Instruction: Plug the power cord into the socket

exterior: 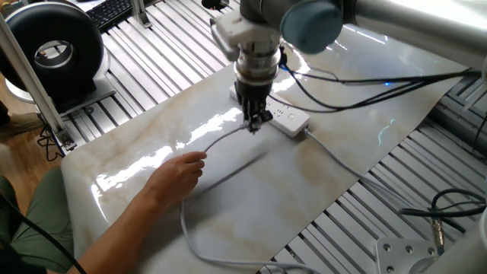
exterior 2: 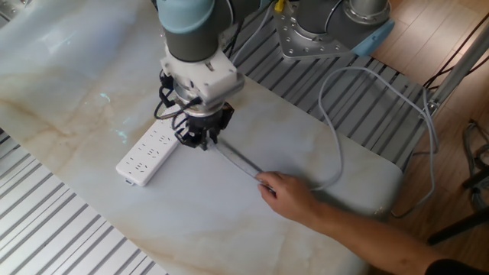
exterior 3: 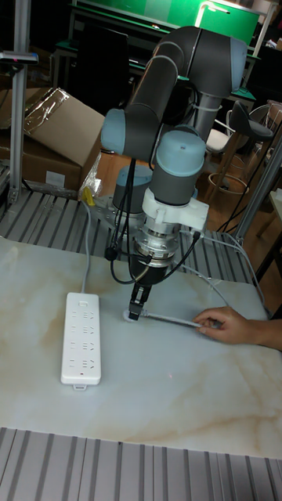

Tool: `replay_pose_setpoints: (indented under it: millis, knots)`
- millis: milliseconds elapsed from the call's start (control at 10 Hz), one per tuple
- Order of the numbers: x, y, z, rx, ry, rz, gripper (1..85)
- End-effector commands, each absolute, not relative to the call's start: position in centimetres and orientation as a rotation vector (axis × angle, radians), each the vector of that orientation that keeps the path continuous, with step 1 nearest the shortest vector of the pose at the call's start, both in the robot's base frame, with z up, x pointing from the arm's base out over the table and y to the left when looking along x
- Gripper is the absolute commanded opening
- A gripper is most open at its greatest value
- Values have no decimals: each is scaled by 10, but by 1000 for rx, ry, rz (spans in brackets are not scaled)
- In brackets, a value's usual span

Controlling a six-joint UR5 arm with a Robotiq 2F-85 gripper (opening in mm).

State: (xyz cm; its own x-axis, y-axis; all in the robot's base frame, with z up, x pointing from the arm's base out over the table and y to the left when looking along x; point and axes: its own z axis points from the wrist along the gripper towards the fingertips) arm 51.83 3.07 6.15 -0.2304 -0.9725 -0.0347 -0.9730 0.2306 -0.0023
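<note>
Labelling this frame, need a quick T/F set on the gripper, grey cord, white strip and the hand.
1. The two-finger gripper is closed on the plug end of the thin light-grey power cord. True.
2. The plug is already seated in the white rectangular plastic power strip. False: it is beside the strip, not inserted.
3. A person's hand rests on the cord. True.
4. The strip stands on its edge. False: it lies flat on the marble-look tabletop.

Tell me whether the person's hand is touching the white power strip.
Apart. The tall fixed view shows the hand resting on the thin grey power cord, with bare marble table between it and the white rectangular plastic power strip.
</note>
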Motion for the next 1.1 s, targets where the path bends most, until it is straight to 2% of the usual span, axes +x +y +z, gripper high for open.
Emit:
replay_pose_setpoints:
  millis: [0,100,200,400,600,1000]
  knots:
    - [534,15,84,-1878,2466,-31,10]
    - [536,5,88,-1873,2493,-70,10]
    - [525,-5,94,-1939,2528,-27,10]
    - [528,-10,99,-2100,2416,6,10]
    - [541,-7,95,-2178,2279,-23,10]
    - [551,0,83,-2268,2094,18,10]
